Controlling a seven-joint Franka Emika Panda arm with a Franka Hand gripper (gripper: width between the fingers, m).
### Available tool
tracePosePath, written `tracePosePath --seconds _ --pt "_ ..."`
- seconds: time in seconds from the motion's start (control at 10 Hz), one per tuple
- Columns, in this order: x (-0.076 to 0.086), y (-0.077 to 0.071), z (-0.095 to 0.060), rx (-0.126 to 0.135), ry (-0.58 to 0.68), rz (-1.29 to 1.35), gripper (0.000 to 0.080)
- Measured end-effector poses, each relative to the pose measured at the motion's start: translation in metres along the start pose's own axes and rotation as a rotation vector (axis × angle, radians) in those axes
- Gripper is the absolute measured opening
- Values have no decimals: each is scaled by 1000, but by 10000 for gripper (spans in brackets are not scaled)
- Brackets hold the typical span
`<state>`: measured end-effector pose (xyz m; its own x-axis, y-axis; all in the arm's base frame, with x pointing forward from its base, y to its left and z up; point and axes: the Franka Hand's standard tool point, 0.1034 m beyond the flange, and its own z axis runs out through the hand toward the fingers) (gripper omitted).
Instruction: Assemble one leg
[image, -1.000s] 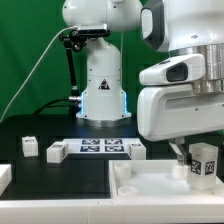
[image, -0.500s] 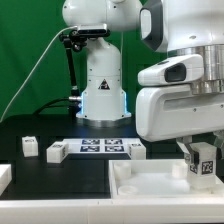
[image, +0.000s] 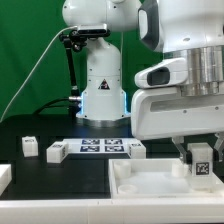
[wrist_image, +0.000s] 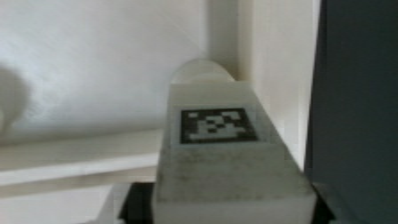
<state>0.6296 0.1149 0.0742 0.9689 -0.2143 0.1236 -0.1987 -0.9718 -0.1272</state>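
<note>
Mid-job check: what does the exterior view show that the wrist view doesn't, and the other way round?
Only the exterior view: the thin flat white marker board, three small white loose blocks near it, and the arm's white base behind.
Only the wrist view: the tag's pattern up close and the rounded corner socket at the leg's end.
Both: the gripper closed on the small white plastic blocky leg with its black-and-white tag, by the large flat white tray-like piece. Neither shows whether they touch.
</note>
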Motion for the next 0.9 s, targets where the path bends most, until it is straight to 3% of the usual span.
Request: tracePosePath --seconds 0.4,0.9 --pt "2 10 0 42 41 505 294" --pt "-3 10 -1 61 22 798 325"
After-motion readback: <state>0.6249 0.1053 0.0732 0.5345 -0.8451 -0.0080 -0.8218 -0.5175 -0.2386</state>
